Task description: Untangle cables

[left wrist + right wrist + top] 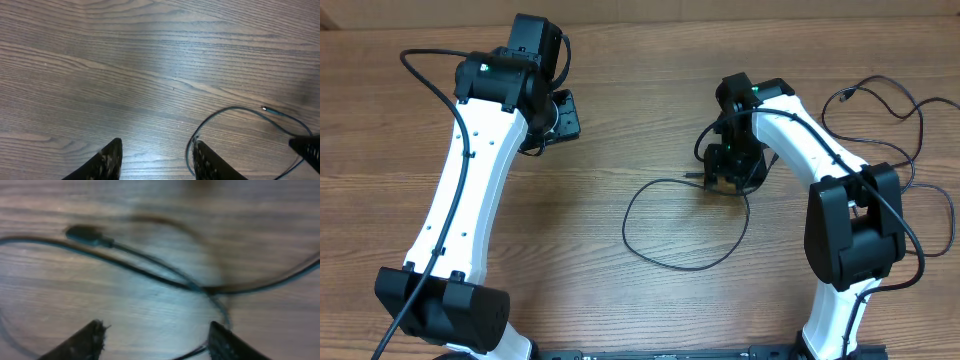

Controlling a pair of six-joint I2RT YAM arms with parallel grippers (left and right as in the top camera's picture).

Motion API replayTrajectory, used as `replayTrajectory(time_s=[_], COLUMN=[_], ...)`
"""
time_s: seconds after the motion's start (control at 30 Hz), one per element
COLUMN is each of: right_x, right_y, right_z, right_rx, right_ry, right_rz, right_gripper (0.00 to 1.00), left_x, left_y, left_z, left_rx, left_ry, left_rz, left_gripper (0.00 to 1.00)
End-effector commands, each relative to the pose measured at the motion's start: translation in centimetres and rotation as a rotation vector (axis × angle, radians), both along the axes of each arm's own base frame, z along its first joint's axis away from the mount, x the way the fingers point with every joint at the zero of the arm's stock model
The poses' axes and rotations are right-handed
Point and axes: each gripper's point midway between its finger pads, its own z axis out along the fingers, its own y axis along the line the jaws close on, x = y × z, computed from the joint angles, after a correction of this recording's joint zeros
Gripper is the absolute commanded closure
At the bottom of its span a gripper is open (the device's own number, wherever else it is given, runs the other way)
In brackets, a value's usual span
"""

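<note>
Black cables (670, 265) lie in loose loops toward the right edge of the bench (620, 90). My right hand (155, 330) hangs over them, fingers apart and empty; my left hand (157, 150) is also spread and empty.

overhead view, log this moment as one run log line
left end effector: open, empty | right end effector: open over thin black cable loop | cable: on wooden table, ungrasped

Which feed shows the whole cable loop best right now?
Overhead. The cable loop lies nearly whole on the table there, beside the right claw. The right wrist view shows only blurred crossing strands and a plug; the left wrist view catches one arc at lower right.
</note>
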Motion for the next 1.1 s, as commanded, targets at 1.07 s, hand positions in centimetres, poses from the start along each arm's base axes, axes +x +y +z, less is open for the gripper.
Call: replayTrajectory(time_s=[1.07], right_x=[-0.8], right_y=[-4.4], right_z=[-6.0], right_rx=[-0.249], right_ry=[-0.096], right_rz=[-0.648], right_gripper=[0.52], left_x=[0.0], left_y=[0.3], left_z=[0.9], left_rx=[0.001], left_ry=[-0.022], left_rz=[0.013], left_gripper=[0.54])
